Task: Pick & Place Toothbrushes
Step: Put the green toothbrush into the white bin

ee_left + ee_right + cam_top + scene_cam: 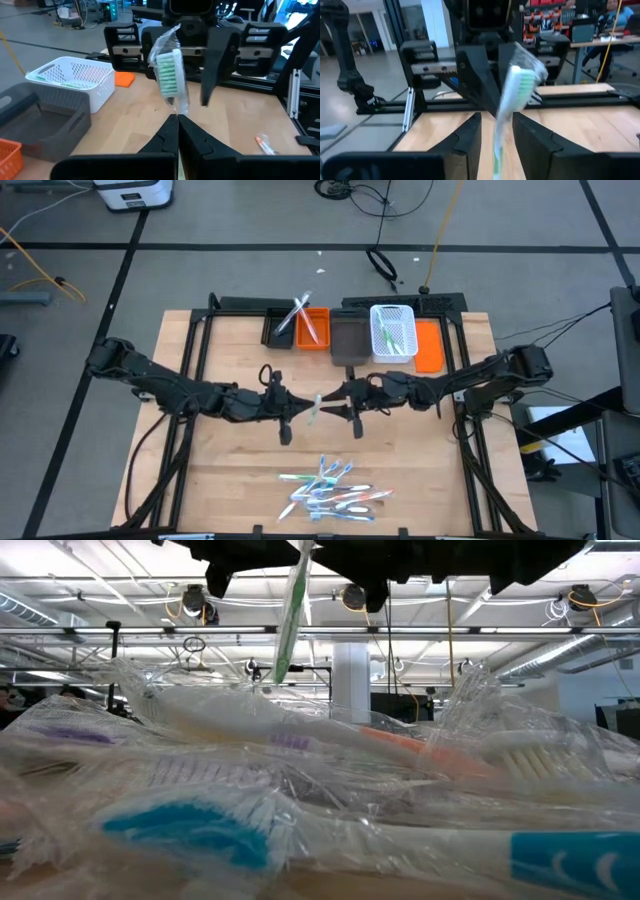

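A green-and-white toothbrush (315, 408) in a clear wrapper hangs in the air over the middle of the table, between my two grippers. My left gripper (176, 125) is shut on it. My right gripper (497, 135) faces it from the table's right side and is open. Its fingers stand on either side of the brush's handle (496, 157) with a gap on each side. In the low view the brush (288, 610) hangs steeply from above. A pile of wrapped toothbrushes (330, 492) lies near the table's near edge. My left gripper pinches the wrapped toothbrush between its two shut fingertips, just under the green bristle head (169, 75), at the wrapper (180, 107). The fingers come level from the table's left side. The brush is lifted clear of the table and steeply tilted.
Along the far edge stand a black bin (278, 330), an orange bin (314, 330) holding toothbrushes, a grey bin (348, 340), a white basket (392, 330) with green brushes, and an orange lid (430, 345). Bare wood lies between the grippers and the pile.
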Controlling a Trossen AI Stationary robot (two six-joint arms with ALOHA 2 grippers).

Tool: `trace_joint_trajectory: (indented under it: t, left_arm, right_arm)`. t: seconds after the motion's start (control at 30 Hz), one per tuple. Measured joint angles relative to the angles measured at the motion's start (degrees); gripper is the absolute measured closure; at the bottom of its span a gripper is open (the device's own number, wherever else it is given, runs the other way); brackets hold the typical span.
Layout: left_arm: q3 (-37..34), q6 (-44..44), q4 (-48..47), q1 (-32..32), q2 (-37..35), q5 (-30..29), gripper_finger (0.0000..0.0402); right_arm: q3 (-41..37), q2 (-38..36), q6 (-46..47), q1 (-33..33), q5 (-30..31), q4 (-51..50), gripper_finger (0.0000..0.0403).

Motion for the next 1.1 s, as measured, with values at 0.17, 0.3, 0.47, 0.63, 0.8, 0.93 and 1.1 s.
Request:
trace_joint_trajectory:
  t: [0.17,0.3,0.47,0.63,0.8,0.93,1.1]
  left_arm:
    - [0.0,0.2,-0.1,0.0,0.0,0.0,0.0401]
    - [0.0,0.2,0.0,0.1,0.1,0.0,0.0401]
    - [0.0,0.6,1.9,0.2,1.3,-0.1,0.0401]
    - [-0.1,1.3,3.1,0.5,3.0,-0.1,0.0401]
    - [-0.1,1.3,3.4,0.8,2.8,-0.2,0.0401]
    - [-0.1,2.1,3.4,0.8,2.9,-0.2,0.0401]
    - [0.0,2.1,2.8,1.0,2.8,-0.1,0.0401]
  right_arm:
    - [0.0,0.6,0.0,-0.8,0.3,2.2,0.0284]
    - [0.0,0.6,0.0,-0.8,0.4,3.5,0.0282]
    - [0.0,1.3,0.0,-0.8,0.4,4.1,0.0289]
    - [0.1,1.3,-0.1,-0.8,2.6,3.1,0.0307]
    - [0.0,1.3,-2.7,-0.2,4.4,2.8,0.0374]
    - [0.0,1.3,-3.3,-0.2,4.6,2.9,0.0388]
    - [0.0,1.3,-3.4,0.0,4.8,2.8,0.0389]
